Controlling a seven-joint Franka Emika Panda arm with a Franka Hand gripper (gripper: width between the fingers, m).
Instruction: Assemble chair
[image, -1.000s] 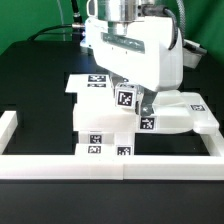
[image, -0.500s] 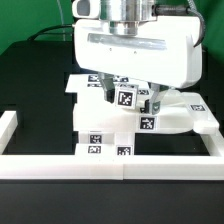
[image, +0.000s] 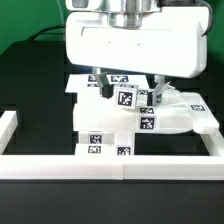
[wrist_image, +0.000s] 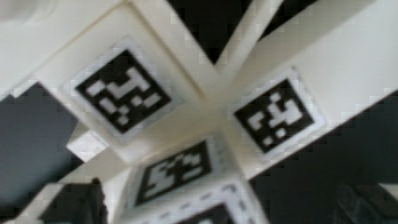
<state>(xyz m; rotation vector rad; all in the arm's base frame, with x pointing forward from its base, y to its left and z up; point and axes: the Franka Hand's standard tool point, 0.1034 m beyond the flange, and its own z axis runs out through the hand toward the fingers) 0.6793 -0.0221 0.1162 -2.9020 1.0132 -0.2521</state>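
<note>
Logged the chair (image: 100, 124) as chunky white tagged pieces bunched at mid tabletop (image: 40, 95), tight against the front border rail (image: 60, 166).

Found the fingers (image: 155, 90) released and spread wide, one on each side of the raised tagged piece (image: 125, 97), clamping nothing. Judged the main risk to be a skewed close: landing one finger first could have shoved or tipped that piece, or dragged its neighbours along the rail. Judged too low a descent likely to knock the cluster as well. Could not see the rear of the cluster behind the white housing (image: 130, 45). Could not tell touching from just clear at the fingertips, nor which pieces were joined. Got blurred close-up tags and edges of the chair (wrist_image: 196, 110) from the wrist view; made out both fingertips at the bottom corners there.
</note>
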